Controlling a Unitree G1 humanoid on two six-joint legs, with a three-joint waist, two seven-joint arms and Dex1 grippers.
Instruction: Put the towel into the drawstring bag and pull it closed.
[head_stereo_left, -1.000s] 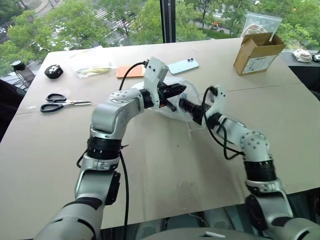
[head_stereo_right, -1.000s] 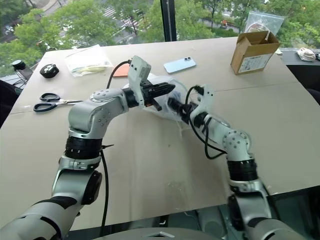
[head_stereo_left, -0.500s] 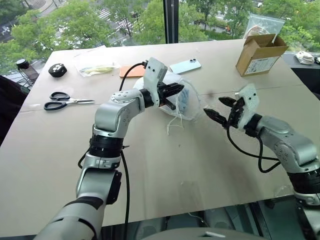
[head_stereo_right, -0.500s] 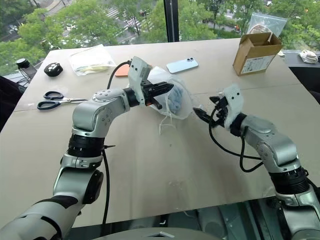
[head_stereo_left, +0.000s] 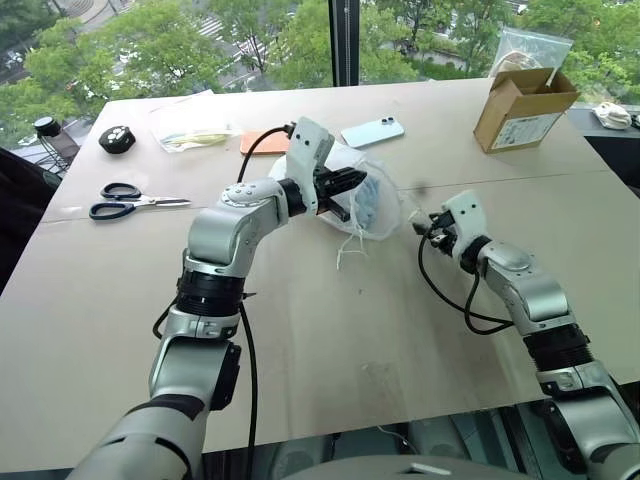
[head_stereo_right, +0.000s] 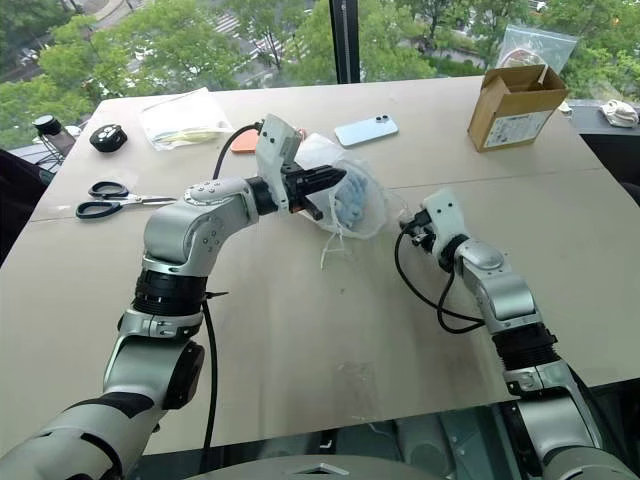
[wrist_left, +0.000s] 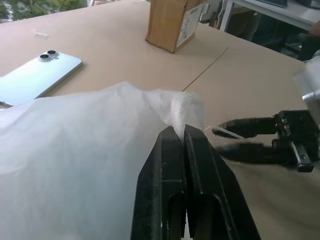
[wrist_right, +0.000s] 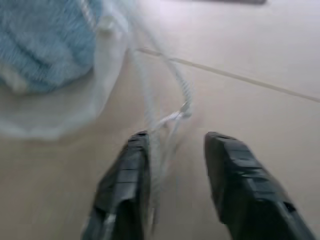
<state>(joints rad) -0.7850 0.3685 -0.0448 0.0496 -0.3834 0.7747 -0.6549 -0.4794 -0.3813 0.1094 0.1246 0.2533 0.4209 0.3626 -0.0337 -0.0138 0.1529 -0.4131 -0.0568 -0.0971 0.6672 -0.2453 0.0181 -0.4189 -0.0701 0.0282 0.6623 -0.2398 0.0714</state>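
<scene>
Fingers of my left gripper (wrist_left: 180, 132) are pinched tight on the rim of the drawstring bag (head_stereo_left: 372, 205), holding it up off the counter (head_stereo_left: 330, 330). My right gripper (wrist_right: 175, 142) sits just beside the bag, its fingers a little apart with the white cord (wrist_right: 170, 117) running between them; whether they already bite on it, I cannot tell. The towel (wrist_right: 47, 42) is inside the bag, its blue showing through the thin fabric.

I judge the bag to be very light, limp and a bit slippery, so it will sag and swing from one pinch. The towel is soft and will squash as the mouth gathers. The cord is thin and easy to miss; I would take it close to the knot and pull away from my left gripper.

On the tan counter lie scissors (head_stereo_left: 125, 202), two phones, a clear zip bag and an open cardboard box (head_stereo_left: 520, 105). Beyond it, big windows look onto trees.
</scene>
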